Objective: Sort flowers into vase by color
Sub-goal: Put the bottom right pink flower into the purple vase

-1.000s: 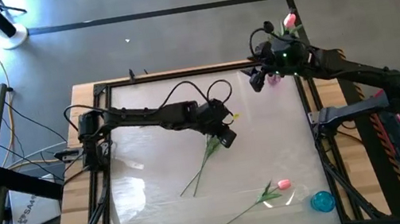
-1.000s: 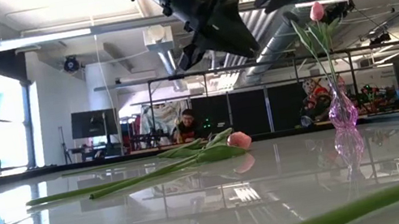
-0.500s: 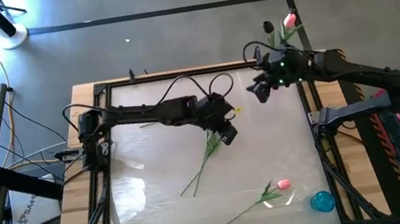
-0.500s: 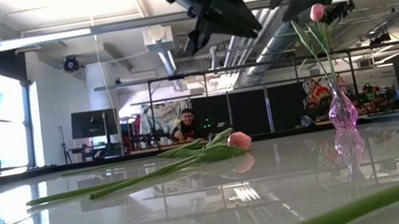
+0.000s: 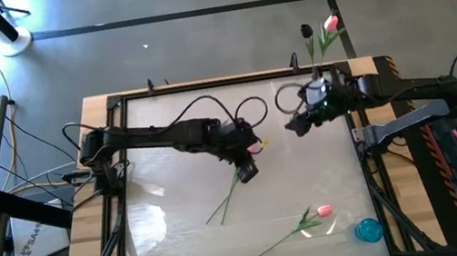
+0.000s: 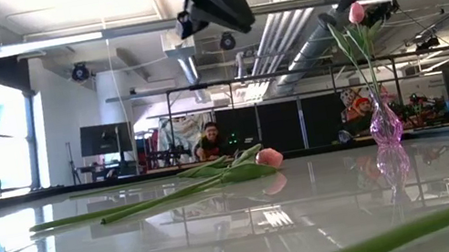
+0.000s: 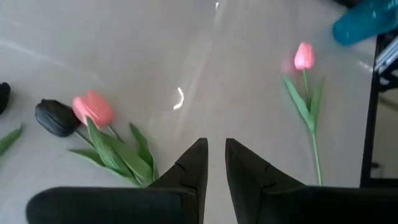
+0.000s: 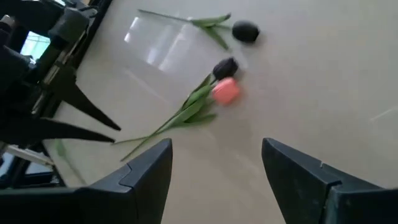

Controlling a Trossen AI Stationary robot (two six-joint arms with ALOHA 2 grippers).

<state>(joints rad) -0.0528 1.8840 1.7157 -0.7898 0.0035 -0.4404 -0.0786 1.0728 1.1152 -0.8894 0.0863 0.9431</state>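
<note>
Left hand (image 5: 248,169) nearly closed, empty, now back over the bench (image 5: 178,219) | right hand (image 5: 298,124) open, pulled off the vase (image 6: 384,124) | no legible writing.

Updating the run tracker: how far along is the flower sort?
Done: one pink and one dark tulip stand in the clear pink glass vase. In hand: nothing; the left gripper hovers empty over a pink and dark tulip pair mid-table, the right gripper waits open near the far edge. Left: that pair, two more pink tulips and another dark tulip lying on the table; the small blue vase looks unfilled.
</note>
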